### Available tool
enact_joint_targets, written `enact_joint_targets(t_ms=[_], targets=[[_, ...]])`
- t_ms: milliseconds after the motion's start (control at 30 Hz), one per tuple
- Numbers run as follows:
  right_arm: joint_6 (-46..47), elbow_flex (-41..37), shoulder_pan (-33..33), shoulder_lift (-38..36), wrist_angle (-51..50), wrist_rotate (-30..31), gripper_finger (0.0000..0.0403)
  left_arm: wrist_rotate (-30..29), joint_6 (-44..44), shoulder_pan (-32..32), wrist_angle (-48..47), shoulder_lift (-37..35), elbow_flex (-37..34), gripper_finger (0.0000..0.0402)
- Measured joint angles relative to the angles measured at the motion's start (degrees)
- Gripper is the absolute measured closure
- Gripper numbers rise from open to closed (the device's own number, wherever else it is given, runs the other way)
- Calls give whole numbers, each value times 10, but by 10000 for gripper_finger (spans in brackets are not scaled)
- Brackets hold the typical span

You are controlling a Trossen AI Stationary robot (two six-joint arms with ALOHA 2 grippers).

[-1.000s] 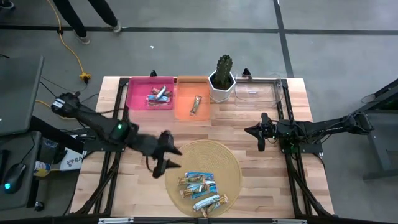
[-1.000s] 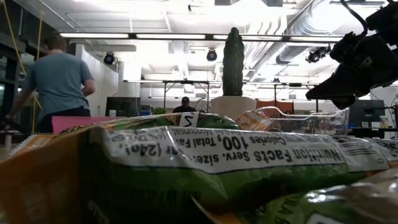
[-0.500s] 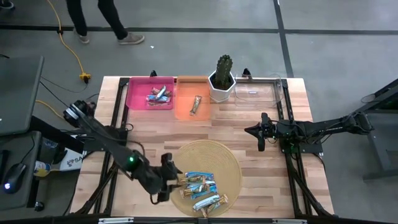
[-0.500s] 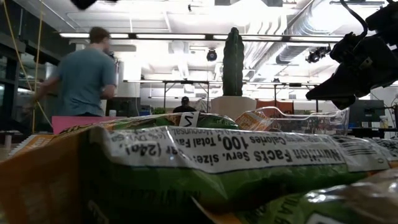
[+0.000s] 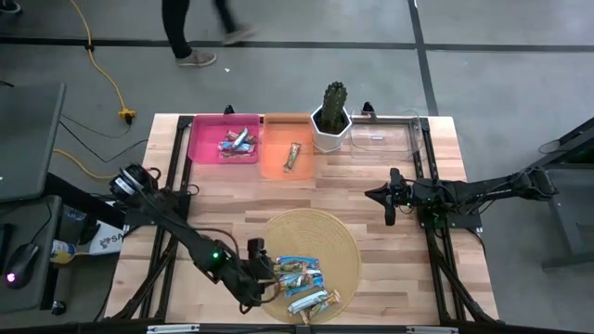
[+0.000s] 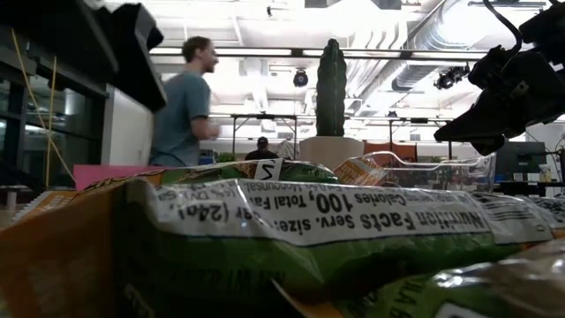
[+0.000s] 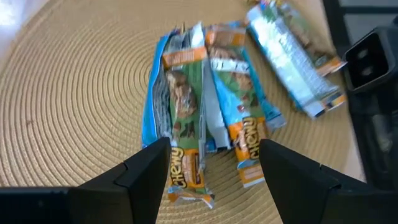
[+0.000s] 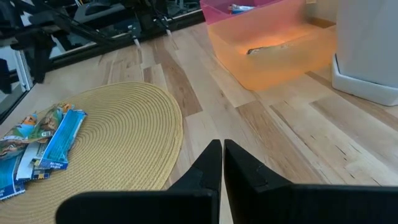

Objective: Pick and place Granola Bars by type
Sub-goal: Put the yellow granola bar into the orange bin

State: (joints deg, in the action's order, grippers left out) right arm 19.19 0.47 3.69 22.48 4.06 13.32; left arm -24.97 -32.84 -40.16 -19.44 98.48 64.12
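left fingers point(image 7: 155, 171) spread over granola bars point(image 7: 186, 106), seemingly hovering | right fingers point(image 8: 214, 165) pressed together, parked

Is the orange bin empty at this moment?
No, the high view shows one brown bar lying inside the orange bin.

My left gripper point(image 5: 263, 276) hangs open at the left edge of the granola bars point(image 5: 299, 280) on the round woven mat point(image 5: 329, 239). My right gripper point(image 5: 388, 206) waits well apart, over bare table.
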Motion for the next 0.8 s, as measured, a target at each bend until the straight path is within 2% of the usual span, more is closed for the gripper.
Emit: enact_joint_targets(t_ms=[567, 800], targets=[[0, 0, 0, 0, 0, 0, 402, 1, 11, 0, 0, 54, 0, 156], [0, 0, 0, 0, 0, 0, 402, -39, 12, 0, -5, 77, 0, 157]])
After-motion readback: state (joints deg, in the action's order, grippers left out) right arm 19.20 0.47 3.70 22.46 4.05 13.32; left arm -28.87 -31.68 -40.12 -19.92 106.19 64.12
